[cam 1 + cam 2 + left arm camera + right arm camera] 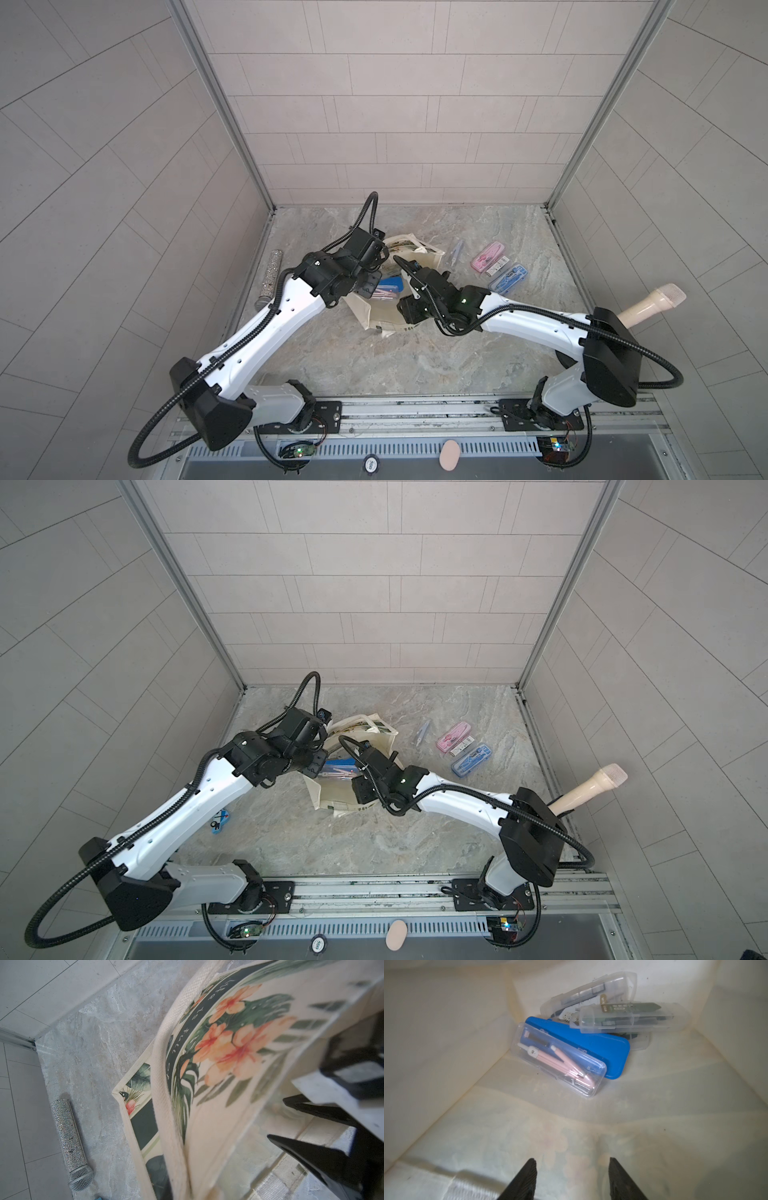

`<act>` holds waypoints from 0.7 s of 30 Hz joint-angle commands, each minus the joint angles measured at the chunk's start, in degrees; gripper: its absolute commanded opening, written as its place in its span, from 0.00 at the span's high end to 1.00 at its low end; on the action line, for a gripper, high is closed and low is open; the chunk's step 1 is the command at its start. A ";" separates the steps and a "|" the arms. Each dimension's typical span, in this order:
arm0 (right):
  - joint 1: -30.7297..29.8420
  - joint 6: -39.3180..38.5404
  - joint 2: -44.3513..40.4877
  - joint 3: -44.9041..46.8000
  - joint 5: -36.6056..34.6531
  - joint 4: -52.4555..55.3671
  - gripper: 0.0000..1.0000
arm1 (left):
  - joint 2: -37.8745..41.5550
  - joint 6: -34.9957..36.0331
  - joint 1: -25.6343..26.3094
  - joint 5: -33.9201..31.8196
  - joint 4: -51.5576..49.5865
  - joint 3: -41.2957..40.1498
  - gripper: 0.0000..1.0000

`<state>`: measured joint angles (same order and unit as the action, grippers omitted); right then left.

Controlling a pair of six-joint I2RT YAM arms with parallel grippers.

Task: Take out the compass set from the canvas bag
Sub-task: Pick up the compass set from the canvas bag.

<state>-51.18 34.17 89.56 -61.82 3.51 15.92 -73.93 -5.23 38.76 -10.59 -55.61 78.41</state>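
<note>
Though cream inside, canvas bag (234,1049) shows green leaves, orange flowers.

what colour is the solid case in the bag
The solid case is blue; right wrist view.

In both top views a back wall (390,104) of pale grey tiles fills the upper middle of the frame; side walls (104,166) of the same tiles slant down the left and right edges; thin metal posts (223,104) mark the corners; the floor (374,365) in the lower middle is grey marbled stone, evenly lit; a metal rail (415,409) runs across the frame just below it.
</note>
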 commanded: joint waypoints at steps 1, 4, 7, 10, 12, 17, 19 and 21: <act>1.14 3.09 3.93 -1.72 1.67 -1.16 0.45 | 0.57 1.35 0.00 1.75 3.72 0.70 1.00; 1.43 2.92 7.65 -4.48 2.91 -0.52 0.45 | -0.14 2.11 0.00 2.85 3.05 2.00 1.00; 1.45 2.65 11.65 -7.63 2.14 0.83 0.46 | 0.05 2.94 0.00 4.22 4.14 1.08 1.00; 1.61 2.56 14.97 -10.48 1.83 1.09 0.47 | 0.08 3.39 0.00 4.65 4.78 0.33 1.00; 1.69 3.25 16.34 -11.71 0.62 1.13 0.46 | 0.44 3.66 0.00 4.69 5.20 -0.08 1.00; 2.07 4.97 18.50 -12.01 -1.64 -1.06 0.31 | 1.84 3.31 0.00 5.10 6.61 -0.97 1.00; 2.22 6.50 18.51 -11.85 -3.32 -0.81 0.28 | 2.17 3.37 -0.01 4.34 6.79 -1.38 1.00; 2.31 7.94 17.67 -10.82 -4.97 -1.41 0.27 | 2.25 3.55 -0.09 4.13 6.66 -1.46 1.00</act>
<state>-49.06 39.62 107.24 -72.75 2.42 15.57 -73.56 -2.92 38.28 -7.51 -51.94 77.21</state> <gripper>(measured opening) 0.729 0.098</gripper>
